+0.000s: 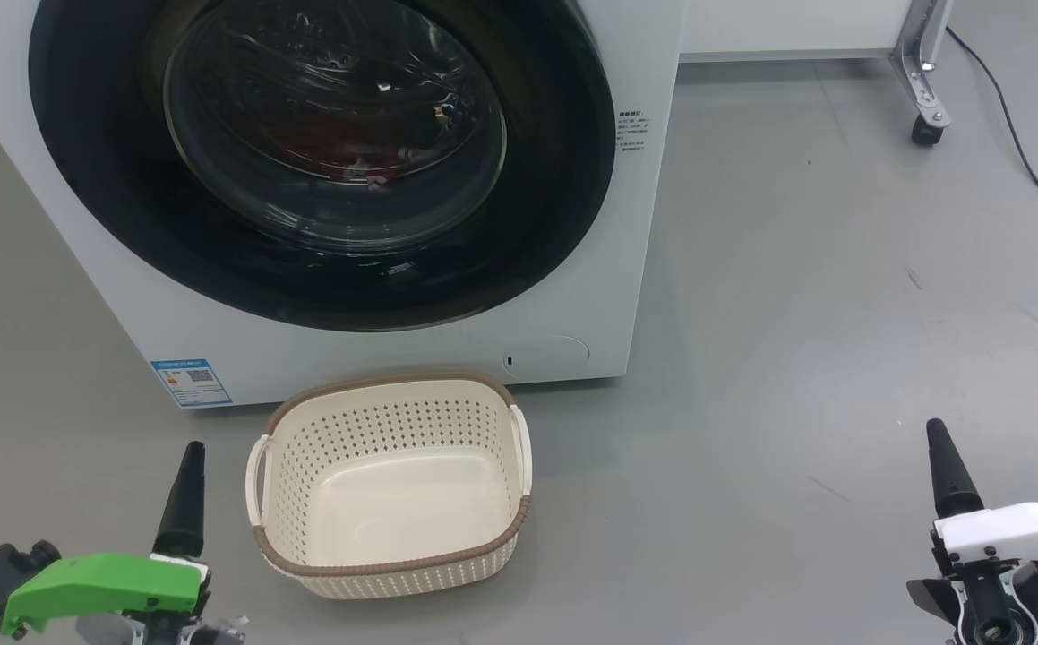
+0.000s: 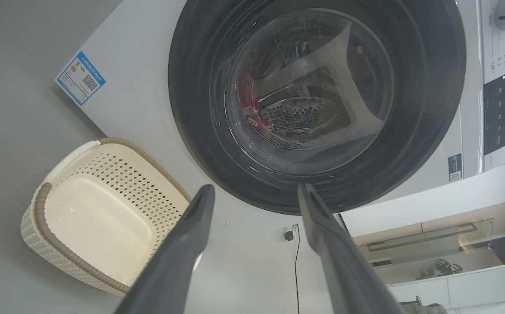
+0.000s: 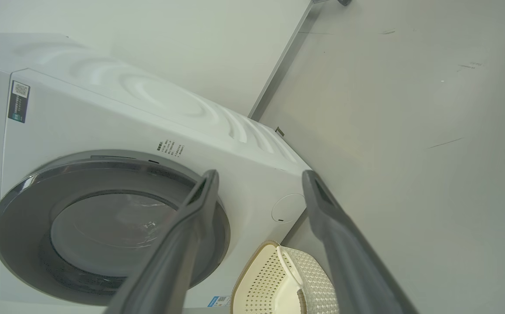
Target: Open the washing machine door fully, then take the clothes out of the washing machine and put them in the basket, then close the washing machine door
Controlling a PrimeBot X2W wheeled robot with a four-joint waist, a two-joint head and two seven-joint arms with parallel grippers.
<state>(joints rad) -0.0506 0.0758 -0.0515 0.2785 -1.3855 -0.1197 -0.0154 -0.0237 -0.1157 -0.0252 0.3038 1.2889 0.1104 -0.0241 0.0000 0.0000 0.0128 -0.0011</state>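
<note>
Left pincer (image 2: 255, 186) and right pincer (image 3: 259, 172) wide open, empty; basket (image 1: 393, 421), long axis parallel to washing machine door (image 1: 335, 152).

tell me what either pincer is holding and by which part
Nothing is held: the left pincer and the right pincer are both open and empty.

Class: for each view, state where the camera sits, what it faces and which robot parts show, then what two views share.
Left wrist view: on that wrist, along the open left claw, at the shut washing machine door, red clothes behind the glass.
Right wrist view: on that wrist, along the open right claw, at the front of the washing machine, obliquely.
Head view: on the head, forward and down at the door; a finger of each claw at the bottom corners.
Shared: both wrist views show the basket.
</note>
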